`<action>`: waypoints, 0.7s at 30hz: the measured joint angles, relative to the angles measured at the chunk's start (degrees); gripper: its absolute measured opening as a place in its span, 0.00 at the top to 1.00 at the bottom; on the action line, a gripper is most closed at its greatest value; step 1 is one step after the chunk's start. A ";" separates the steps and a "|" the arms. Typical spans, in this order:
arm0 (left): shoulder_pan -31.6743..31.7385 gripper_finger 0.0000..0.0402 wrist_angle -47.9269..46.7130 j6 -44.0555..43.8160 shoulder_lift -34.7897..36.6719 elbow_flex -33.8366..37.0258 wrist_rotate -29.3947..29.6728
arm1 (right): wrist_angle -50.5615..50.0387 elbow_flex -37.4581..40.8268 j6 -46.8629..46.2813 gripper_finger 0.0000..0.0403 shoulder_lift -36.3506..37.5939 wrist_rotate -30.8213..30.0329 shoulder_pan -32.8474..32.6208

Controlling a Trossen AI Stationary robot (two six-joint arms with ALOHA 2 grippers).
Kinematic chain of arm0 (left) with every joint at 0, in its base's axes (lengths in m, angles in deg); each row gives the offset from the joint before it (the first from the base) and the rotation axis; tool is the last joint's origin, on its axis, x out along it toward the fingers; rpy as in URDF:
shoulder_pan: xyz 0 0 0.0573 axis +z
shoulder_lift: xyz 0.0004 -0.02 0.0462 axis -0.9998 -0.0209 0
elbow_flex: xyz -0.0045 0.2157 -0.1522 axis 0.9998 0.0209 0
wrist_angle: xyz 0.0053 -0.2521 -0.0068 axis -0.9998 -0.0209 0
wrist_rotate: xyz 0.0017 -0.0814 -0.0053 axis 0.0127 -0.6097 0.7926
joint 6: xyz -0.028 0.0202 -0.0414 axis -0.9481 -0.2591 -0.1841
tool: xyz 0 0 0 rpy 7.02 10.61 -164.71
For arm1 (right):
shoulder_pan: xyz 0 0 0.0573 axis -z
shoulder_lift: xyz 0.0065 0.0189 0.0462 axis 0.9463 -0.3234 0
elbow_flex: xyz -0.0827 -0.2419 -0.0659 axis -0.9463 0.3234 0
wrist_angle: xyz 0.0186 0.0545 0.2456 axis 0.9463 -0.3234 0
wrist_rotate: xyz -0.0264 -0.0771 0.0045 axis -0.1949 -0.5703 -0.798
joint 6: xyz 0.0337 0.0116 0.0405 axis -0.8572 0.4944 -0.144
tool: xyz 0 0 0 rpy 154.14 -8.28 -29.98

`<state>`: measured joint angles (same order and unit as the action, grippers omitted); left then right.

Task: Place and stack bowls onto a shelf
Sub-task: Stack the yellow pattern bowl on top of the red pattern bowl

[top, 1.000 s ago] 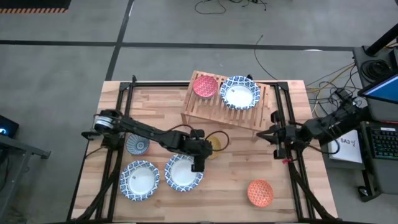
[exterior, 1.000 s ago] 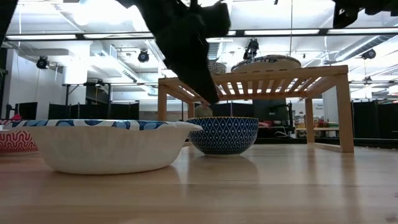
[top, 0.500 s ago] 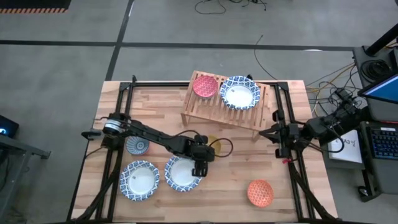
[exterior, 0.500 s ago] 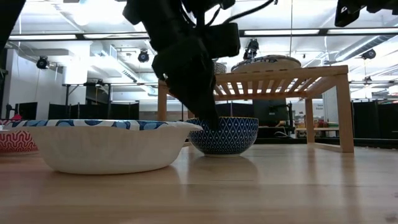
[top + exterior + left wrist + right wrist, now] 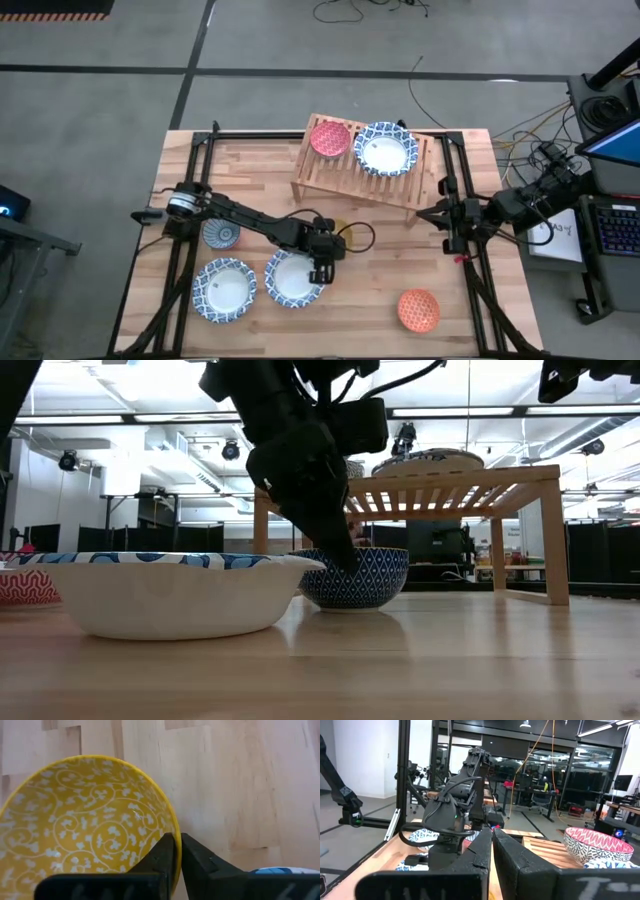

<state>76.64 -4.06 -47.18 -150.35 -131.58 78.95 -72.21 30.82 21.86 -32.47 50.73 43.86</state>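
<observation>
You had the left pincer (image 5: 175,851) clamped thin on the rim of the yellow bowl (image 5: 85,820), one finger inside the wall and one outside, near the middle of the desk (image 5: 380,255) just in front of the shelf (image 5: 362,168). A rim pinch like that would let a bowl swing, so the sound way on, as I judge it, was to lift straight up before carrying, keep the wrist level, and clear the shelf's front rail before lowering. The wide bowl (image 5: 294,279) lay just beside the pincer, so any sideways drag risked knocking it.

The right pincer (image 5: 491,851) waited at the desk's right edge, its fingers drawn together on nothing.

The yellow bowl looked like glazed ceramic: smooth, hard, thin-lipped, with a white scroll pattern inside. It was probably slippery under the fingers. The shelf was light wooden slats with gaps, already carrying a pink-red bowl (image 5: 329,137) and a wide blue-and-white bowl (image 5: 386,149). Another wide patterned bowl (image 5: 224,290), a small blue-patterned bowl (image 5: 221,235) and an orange bowl (image 5: 418,309) sat on the pale planks, round and footed.
</observation>
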 joint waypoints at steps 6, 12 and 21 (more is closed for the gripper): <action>-0.41 0.99 -2.08 3.47 0.14 -3.21 -0.18 | -0.09 0.00 0.07 0.98 -0.04 0.00 0.00; -1.28 0.99 -9.96 6.11 0.85 -9.33 0.03 | -0.11 0.00 0.09 0.98 -0.04 0.00 0.00; -3.08 1.00 -19.86 11.08 0.87 -19.43 0.23 | -0.11 0.00 0.09 0.98 -0.04 0.00 0.00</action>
<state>73.56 -23.92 -36.10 -149.47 -151.02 79.18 -72.32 30.82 21.95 -32.51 50.73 43.86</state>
